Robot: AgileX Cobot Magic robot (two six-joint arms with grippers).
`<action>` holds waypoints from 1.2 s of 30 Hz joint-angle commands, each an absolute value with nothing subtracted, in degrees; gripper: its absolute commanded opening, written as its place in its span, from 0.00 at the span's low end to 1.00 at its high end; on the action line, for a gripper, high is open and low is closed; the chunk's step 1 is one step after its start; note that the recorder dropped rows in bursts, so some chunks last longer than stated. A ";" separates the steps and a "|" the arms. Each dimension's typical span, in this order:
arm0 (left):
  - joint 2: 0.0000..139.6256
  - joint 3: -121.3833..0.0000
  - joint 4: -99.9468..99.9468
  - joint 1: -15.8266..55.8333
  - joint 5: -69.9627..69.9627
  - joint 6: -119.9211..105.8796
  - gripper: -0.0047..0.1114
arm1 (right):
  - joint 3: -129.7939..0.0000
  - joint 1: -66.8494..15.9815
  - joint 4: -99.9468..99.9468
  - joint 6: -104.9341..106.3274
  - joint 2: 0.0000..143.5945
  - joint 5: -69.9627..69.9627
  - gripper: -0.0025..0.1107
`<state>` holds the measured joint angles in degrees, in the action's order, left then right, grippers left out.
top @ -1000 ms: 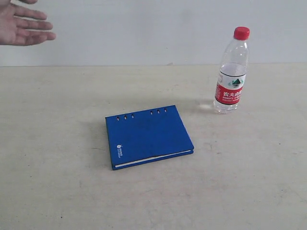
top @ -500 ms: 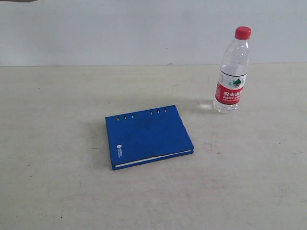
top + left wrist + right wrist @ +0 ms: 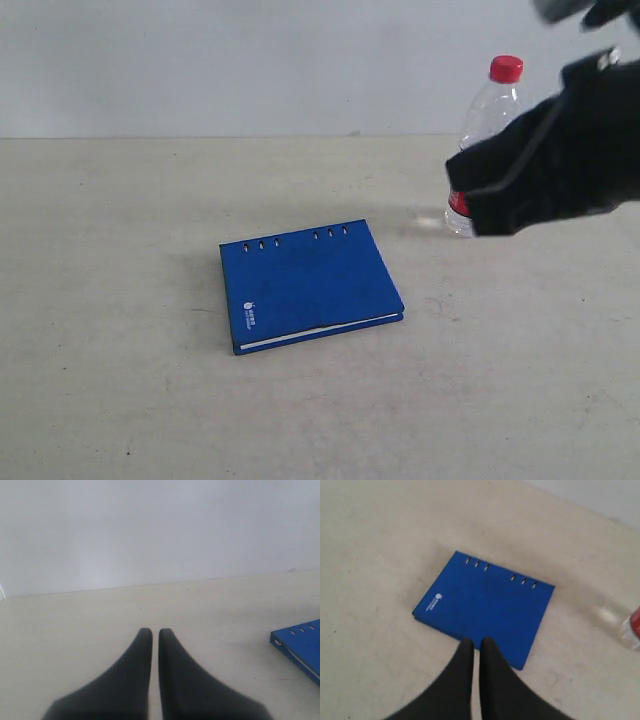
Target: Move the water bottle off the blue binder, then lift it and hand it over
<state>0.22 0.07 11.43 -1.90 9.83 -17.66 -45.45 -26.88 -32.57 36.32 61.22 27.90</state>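
blue binder: open table all round | water bottle: right arm across front

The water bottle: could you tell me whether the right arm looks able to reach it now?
Probably yes: the water bottle stands upright, apart from the blue binder, nothing crowding it. The right arm has shut jaws that need opening first.

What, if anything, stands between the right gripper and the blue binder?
Nothing visible does. The right gripper, shut, hangs to the right of the blue binder, whose cover is bare. The water bottle stands on the table, apart from the binder.
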 commanded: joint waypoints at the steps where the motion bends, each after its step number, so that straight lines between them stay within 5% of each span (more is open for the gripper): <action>1: 0.00 0.00 11.33 -1.61 9.01 -17.90 0.08 | -43.43 -32.13 -34.78 35.97 68.54 25.03 0.02; 5: 0.00 0.00 11.33 -1.61 9.01 -17.90 0.08 | -43.43 -37.73 -34.50 36.08 74.48 25.92 0.10; 8: 0.00 0.00 11.33 -1.61 9.01 -17.90 0.08 | -43.43 -41.75 -34.38 36.08 78.41 25.82 0.41; 11: 0.00 0.00 11.33 -1.61 9.01 -17.90 0.08 | -43.43 -42.97 -34.38 35.71 78.94 24.29 0.58; 17: 0.00 0.00 12.98 -1.61 9.01 -17.22 0.08 | -43.43 -42.85 -32.63 32.85 78.94 19.65 0.54; 21: 0.00 0.00 36.76 -1.61 9.01 -5.15 0.08 | -43.43 -42.85 -32.63 32.85 78.94 17.83 0.54; 28: 0.00 -0.53 45.01 -1.61 4.72 -5.60 0.08 | -43.43 -42.85 -29.82 31.16 78.94 10.29 0.54; 34: 5.52 -17.33 60.33 -1.61 27.78 -39.70 0.08 | -43.43 -35.51 -30.07 10.53 84.92 15.44 0.54; 36: 23.30 -20.25 62.95 -1.61 37.17 -46.61 0.08 | -44.03 -32.08 -34.98 13.73 91.28 22.12 0.54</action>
<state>13.19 -18.90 61.26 -1.90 31.03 -40.75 -43.62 -33.80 -32.05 12.38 88.03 17.63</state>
